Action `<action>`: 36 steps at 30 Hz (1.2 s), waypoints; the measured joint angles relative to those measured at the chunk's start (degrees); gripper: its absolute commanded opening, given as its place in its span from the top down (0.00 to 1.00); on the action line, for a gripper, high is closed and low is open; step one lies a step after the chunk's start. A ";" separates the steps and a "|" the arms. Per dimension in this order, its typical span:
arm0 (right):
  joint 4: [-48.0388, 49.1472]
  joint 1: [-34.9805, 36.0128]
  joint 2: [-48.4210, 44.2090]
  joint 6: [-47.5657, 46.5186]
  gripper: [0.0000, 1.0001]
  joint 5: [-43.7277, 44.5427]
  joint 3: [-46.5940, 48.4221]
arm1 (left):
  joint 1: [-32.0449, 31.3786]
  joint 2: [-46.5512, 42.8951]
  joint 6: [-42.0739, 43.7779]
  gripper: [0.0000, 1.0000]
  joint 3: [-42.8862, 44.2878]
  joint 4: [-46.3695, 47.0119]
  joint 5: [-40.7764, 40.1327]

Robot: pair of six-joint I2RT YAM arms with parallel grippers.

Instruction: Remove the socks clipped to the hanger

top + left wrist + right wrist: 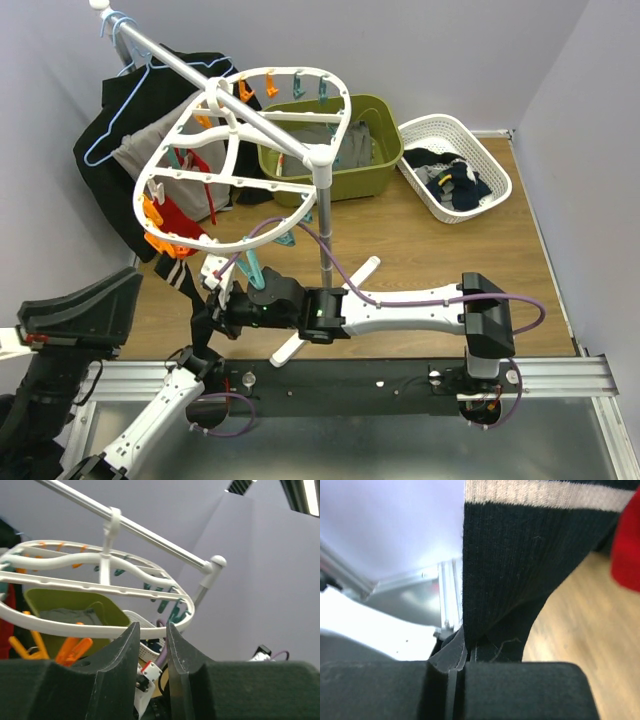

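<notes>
The white oval hanger (pixel 240 150) hangs from a slanted rail, ringed with orange and teal pegs. A red sock (pixel 180 215) and a black sock with pale stripes (pixel 183 272) hang from its near-left rim. My right gripper (pixel 215 305) reaches in from the right and is shut on the black sock's lower end (pixel 520 555), pinched between the jaws (pixel 467 642). The red sock (pixel 627 545) is blurred beside it. My left gripper (pixel 203 345) sits just below, pointing up at the hanger (pixel 100 625). Its fingers (pixel 152 627) are partly open with nothing between them.
An olive-green basket (pixel 375 115) holding grey cloth stands behind the hanger. A white lattice basket (pixel 495 165) with dark socks is at the back right. A black garment on a light-blue wire hanger (pixel 110 130) hangs at the left. The stand's pole (pixel 322 220) rises mid-table.
</notes>
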 measured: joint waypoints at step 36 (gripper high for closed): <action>-1.73 0.00 -10.12 4.52 0.99 -4.96 -11.45 | 0.00 11.39 -13.25 0.45 -5.44 -21.49 -16.96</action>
